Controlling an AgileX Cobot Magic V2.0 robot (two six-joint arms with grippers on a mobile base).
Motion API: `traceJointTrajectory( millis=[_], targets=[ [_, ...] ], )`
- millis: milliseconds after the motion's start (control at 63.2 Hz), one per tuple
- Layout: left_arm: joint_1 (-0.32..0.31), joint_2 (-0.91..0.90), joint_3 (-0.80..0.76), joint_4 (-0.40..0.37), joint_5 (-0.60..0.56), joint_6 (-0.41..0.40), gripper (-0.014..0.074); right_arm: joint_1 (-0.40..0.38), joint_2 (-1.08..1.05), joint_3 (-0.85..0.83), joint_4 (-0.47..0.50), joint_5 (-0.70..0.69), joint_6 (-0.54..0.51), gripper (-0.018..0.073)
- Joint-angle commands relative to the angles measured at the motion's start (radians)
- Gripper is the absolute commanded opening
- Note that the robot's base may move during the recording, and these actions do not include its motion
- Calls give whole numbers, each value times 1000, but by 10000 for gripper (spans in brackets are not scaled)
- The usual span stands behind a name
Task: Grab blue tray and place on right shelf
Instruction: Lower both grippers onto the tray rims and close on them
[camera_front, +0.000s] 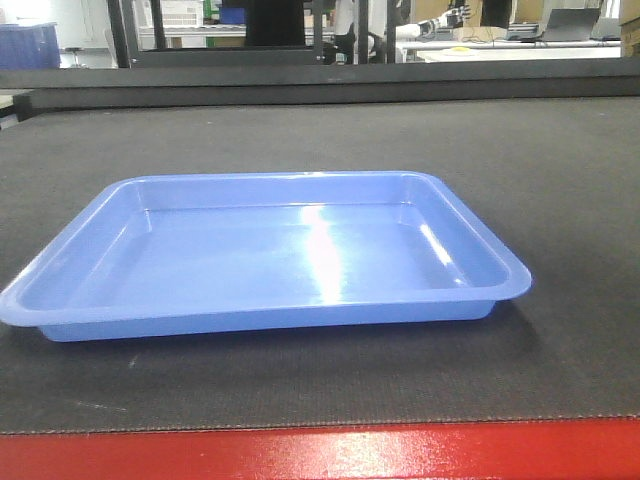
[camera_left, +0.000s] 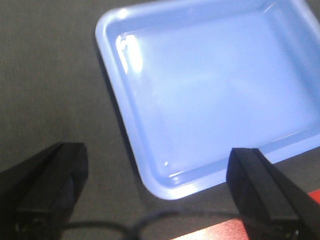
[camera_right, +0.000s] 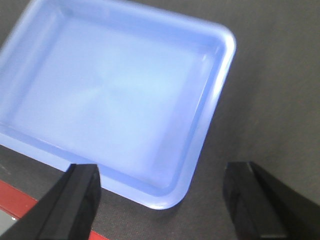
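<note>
Presently the left gripper (camera_left: 157, 152) and right gripper (camera_right: 162, 172) hang spread over near corners of the blue tray (camera_front: 265, 255); approach step, rim-clamping next.

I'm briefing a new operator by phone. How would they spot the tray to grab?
On the red-edged table's dark mat lies a shallow, glossy periwinkle-blue plastic tray, empty. It is paler and flatter than the dark blue bin far behind.

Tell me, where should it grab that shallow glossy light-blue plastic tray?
Probably the flared rim of the light-blue plastic tray, at its short ends: left gripper from the left, right gripper from the right. It lies flat; only the rim overhangs.
</note>
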Motion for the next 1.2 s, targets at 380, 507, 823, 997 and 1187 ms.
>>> traceJointTrajectory(
  millis=[380,507,823,997,1187],
  targets=[
    [0,359,-95,153,-49,-262,473,0,345,-146,-239,-53,257,594],
    [0,426,-95,153,-102,-293,473,0,407,-146,-239,-126,256,594],
    [0,538,-95,158,-134,-335,472,-1,511,-146,-241,-158,256,594],
    [0,564,-95,158,-153,-361,472,-1,556,-144,-241,-160,256,591],
    [4,576,-95,158,-183,-386,472,-1,573,-144,-241,-167,256,591]
  ],
)
